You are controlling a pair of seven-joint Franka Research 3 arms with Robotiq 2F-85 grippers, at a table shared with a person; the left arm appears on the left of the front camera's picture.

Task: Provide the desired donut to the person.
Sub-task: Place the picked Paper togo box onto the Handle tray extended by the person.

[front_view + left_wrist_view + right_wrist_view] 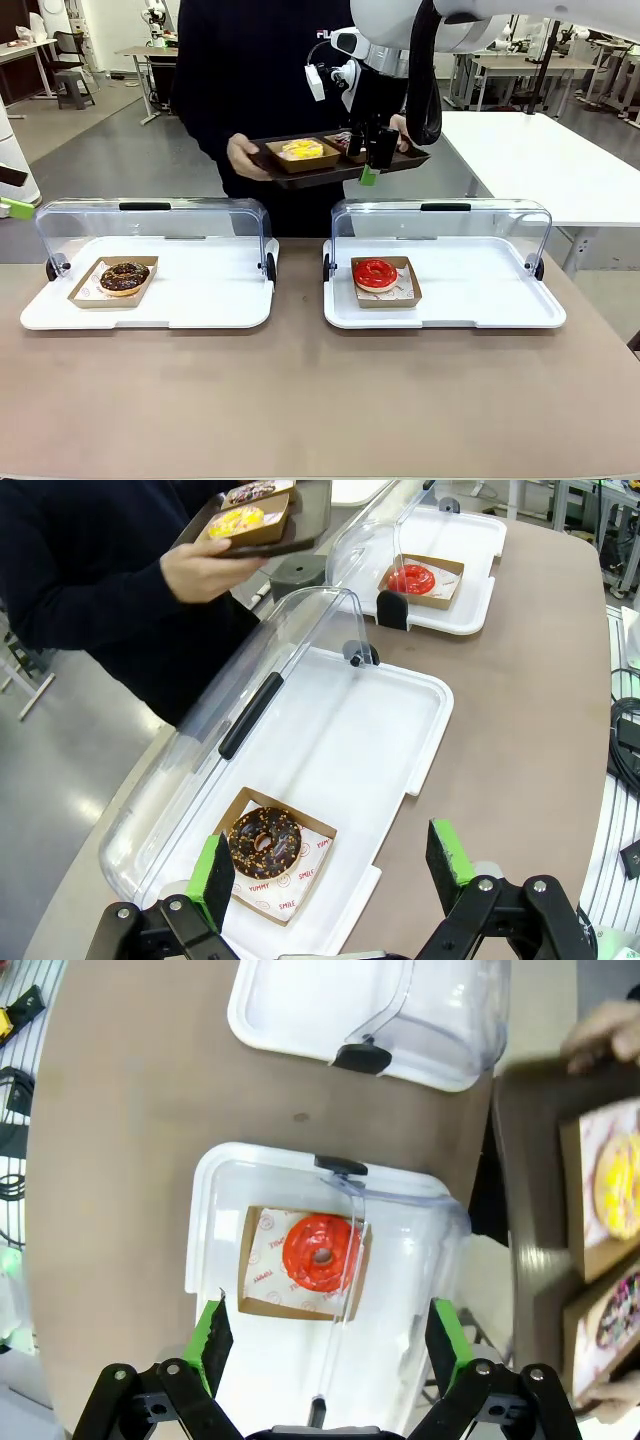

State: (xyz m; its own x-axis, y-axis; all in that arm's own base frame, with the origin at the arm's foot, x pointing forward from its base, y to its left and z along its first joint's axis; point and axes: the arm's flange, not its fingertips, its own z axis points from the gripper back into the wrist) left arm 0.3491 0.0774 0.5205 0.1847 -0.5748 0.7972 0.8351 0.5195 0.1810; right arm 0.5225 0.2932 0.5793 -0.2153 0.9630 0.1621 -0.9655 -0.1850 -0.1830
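From my seat I see the brown counter (pixel 320 400) carrying two white trays, each with its clear lid swung up toward the far side. The left tray (pixel 200 300) holds a chocolate donut (pixel 124 277) with sprinkles in an open cardboard box near its left end; the right tray (pixel 480 300) holds a red glazed donut (pixel 375 274) in a similar box near its left end. Across the counter the person (pixel 250 70) in a black top holds a dark serving tray (pixel 300 172) with both hands, level in front of the body, and on it sit a yellow donut (pixel 301 150) in a cardboard box and, beside it, a second boxed donut partly hidden by my right arm. My right claw (pixel 372 160) hangs high above the far edge of the right tray, in front of the person's serving tray in the front view; in its wrist view its green pads (pixel 212 1332) stand wide apart with nothing between them, and the red glazed donut lies below, seen through the raised lid. My left claw (pixel 330 865) is likewise spread open and empty in its wrist view, hovering over the near end of the left tray, with the chocolate donut just beyond its left pad. Neither claw touches any donut.
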